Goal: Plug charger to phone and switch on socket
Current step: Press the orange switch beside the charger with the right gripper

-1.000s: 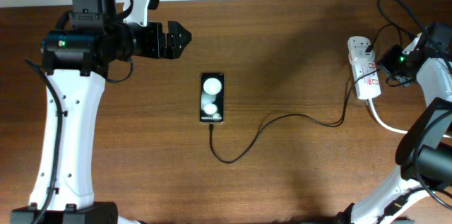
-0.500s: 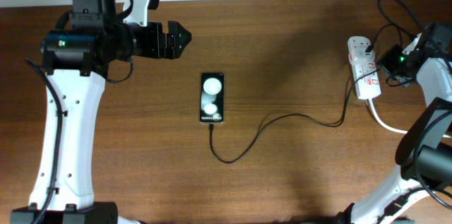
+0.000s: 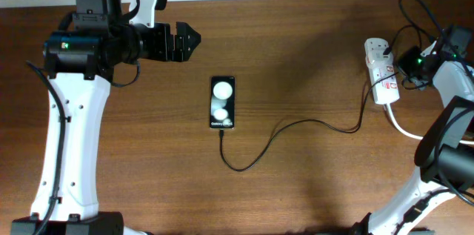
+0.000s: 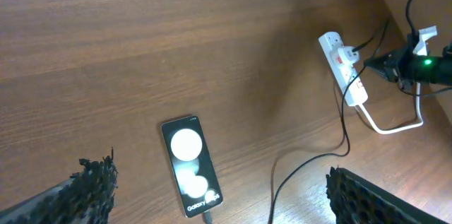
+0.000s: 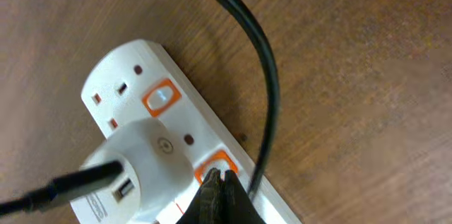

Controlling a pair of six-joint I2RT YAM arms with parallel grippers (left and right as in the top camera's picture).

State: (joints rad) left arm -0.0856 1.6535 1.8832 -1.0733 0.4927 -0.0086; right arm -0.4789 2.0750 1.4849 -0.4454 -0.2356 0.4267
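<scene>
The black phone (image 3: 222,102) lies flat mid-table and shows two white blobs; it also shows in the left wrist view (image 4: 188,165). The thin black charger cable (image 3: 296,125) runs from the phone's near end, its plug tip (image 4: 206,216) at the port, over to the white socket strip (image 3: 381,70). My right gripper (image 5: 219,181) is shut, its tips close to the orange-framed switch (image 5: 219,162) of the socket (image 5: 141,111), beside a white adapter (image 5: 138,157). My left gripper (image 3: 191,42) is open and empty, held above the table left of and beyond the phone.
The socket's thick white cord (image 3: 404,127) curves off to the right edge. A second orange-framed switch (image 5: 159,97) lies farther along the strip. A thick black cable (image 5: 261,61) crosses the table beside the strip. A white wall borders the table's far edge.
My right arm has shifted slightly at the socket; the phone, cable and left arm have not moved.
</scene>
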